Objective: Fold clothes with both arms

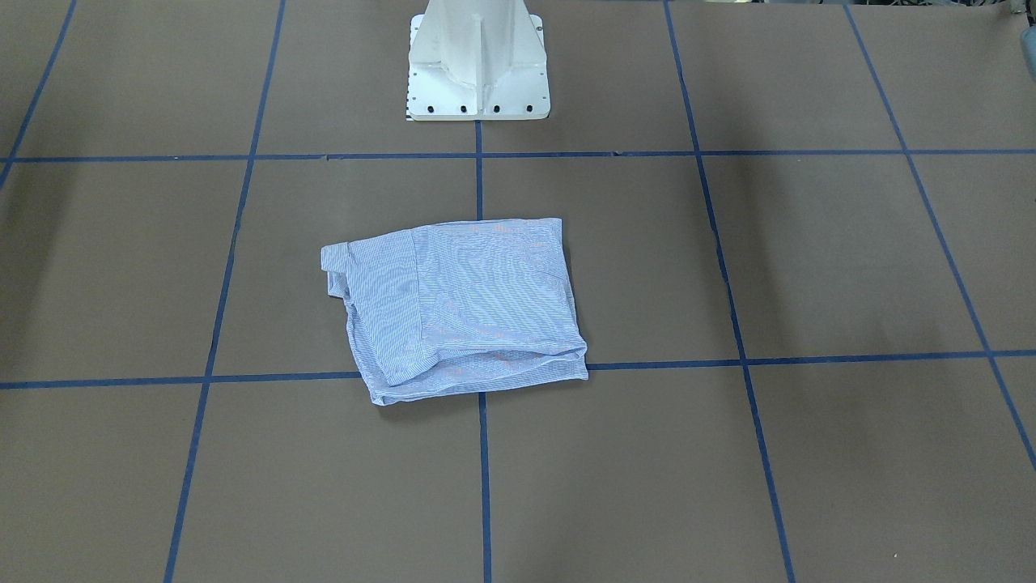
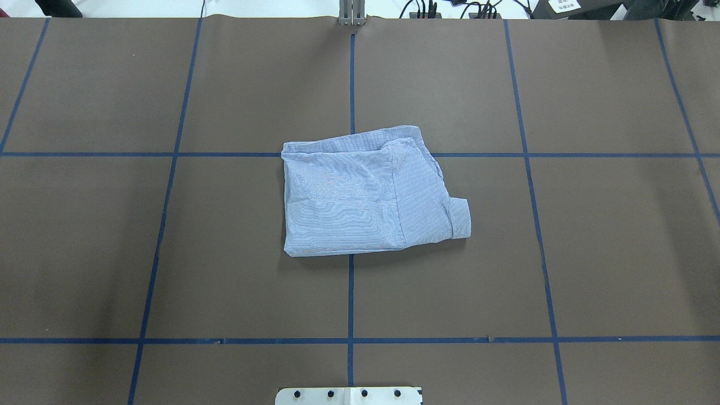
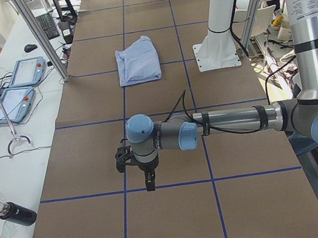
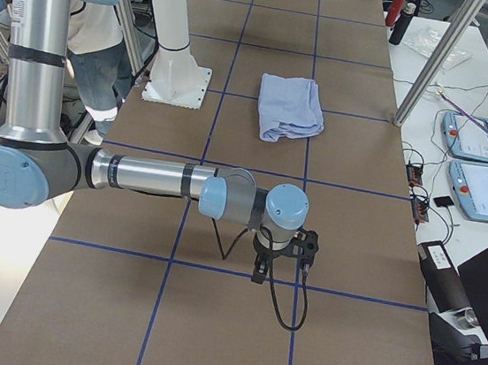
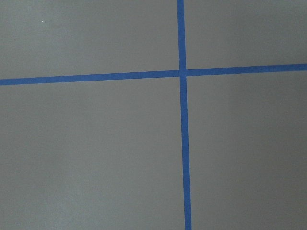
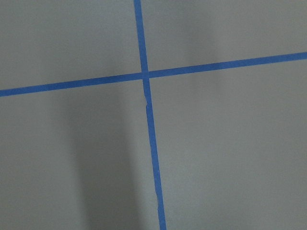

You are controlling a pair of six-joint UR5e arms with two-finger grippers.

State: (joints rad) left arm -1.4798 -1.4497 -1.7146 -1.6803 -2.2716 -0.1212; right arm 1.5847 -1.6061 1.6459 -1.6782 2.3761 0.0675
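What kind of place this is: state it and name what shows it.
Probably a robotics lab: a brown paper-covered table gridded with blue tape lines, a grey-silver tubular left robot arm with light blue joint caps, and blue-edged control pendants beside it.

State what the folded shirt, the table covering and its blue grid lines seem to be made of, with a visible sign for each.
Shirt: thin woven cloth, matte; fine stripes, soft creases, limp layered edges.
Table covering: probably brown paper or card; flat, matte, no sheen.
Grid lines: likely blue adhesive tape; narrow, even strips with small breaks here and there.
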